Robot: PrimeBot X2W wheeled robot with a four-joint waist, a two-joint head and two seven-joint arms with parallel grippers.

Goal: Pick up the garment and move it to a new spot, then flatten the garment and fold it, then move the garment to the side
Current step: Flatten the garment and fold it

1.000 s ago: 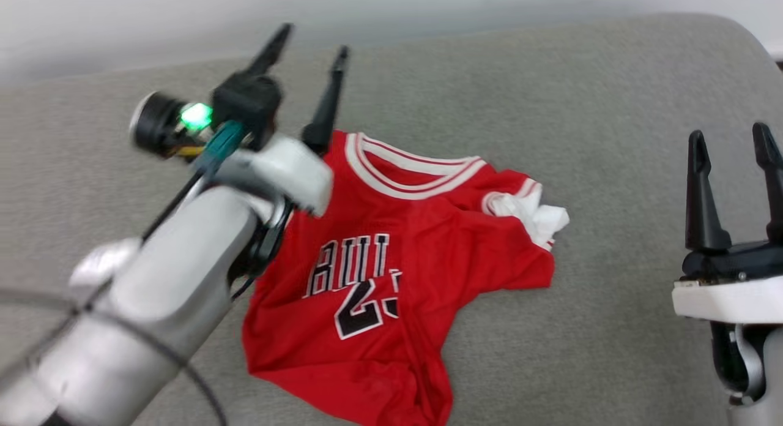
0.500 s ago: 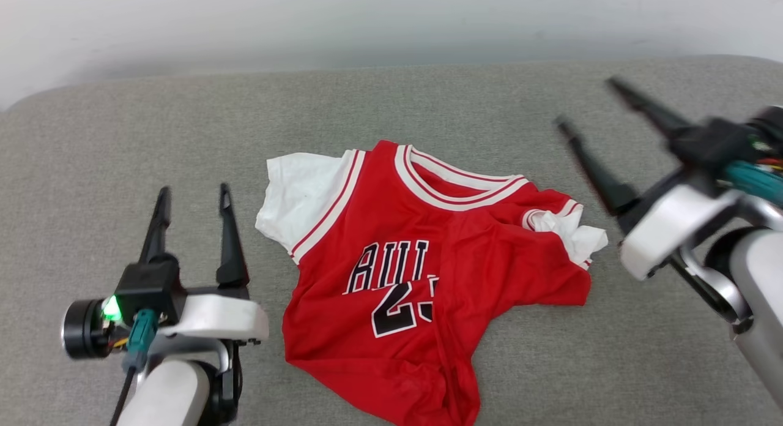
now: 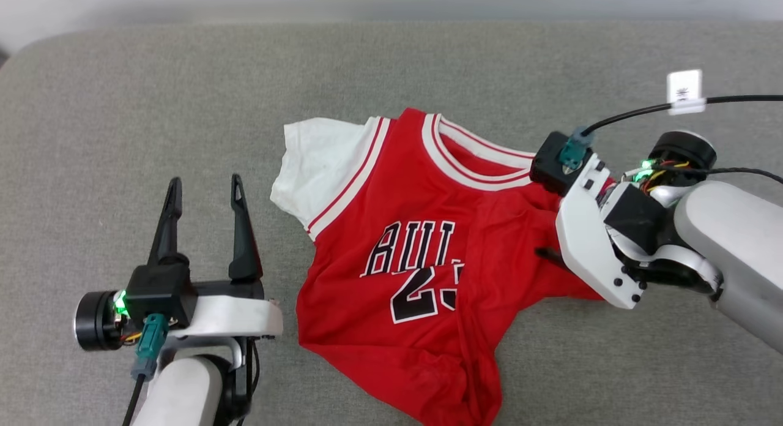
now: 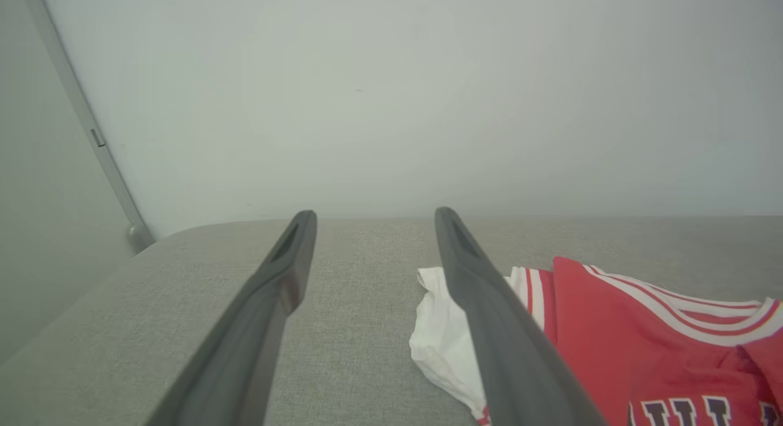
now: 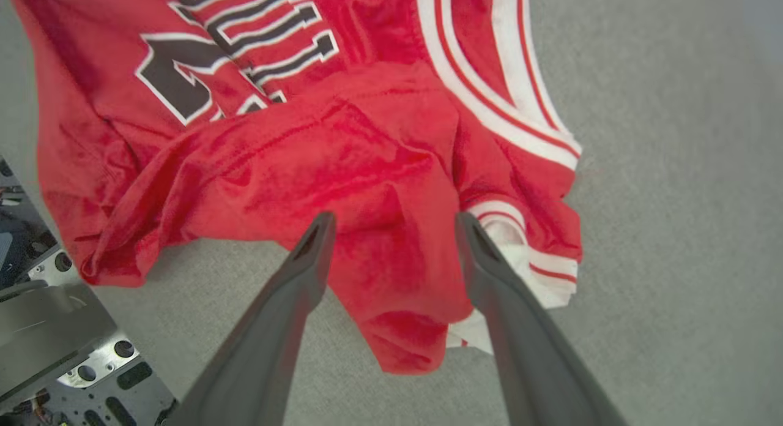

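- The right gripper (image 5: 393,224), which a second ago stands idle at the right edge of the head view and half a second ago is a blur swinging inward, is now down over the garment's (image 3: 416,230) right shoulder.
- Its jaws are wide, pointing down. In the right wrist view they straddle the bunched red fold beside the crumpled white right sleeve (image 5: 544,285); I cannot tell whether the tips touch the cloth.
- The left gripper (image 3: 205,227), a second ago lifted over the garment's left shoulder, is now back at the lower left of the head view, apart from the cloth, jaws wide and holding nothing.
- The left sleeve (image 3: 312,163) lies spread out and fairly flat.
- The garment lies front-up in the middle of the grey upholstered surface (image 3: 122,108), its lettering partly swallowed by a fold. Its right side is rumpled and the hem is twisted towards the robot.
- The whole picture shifts between frames, so the garment's apparent slide is the camera's; its shape looks unchanged over the last half second.
- My reading: the flattening is half done, the left side is dealt with, and the right sleeve is the next thing to pinch and draw outward.
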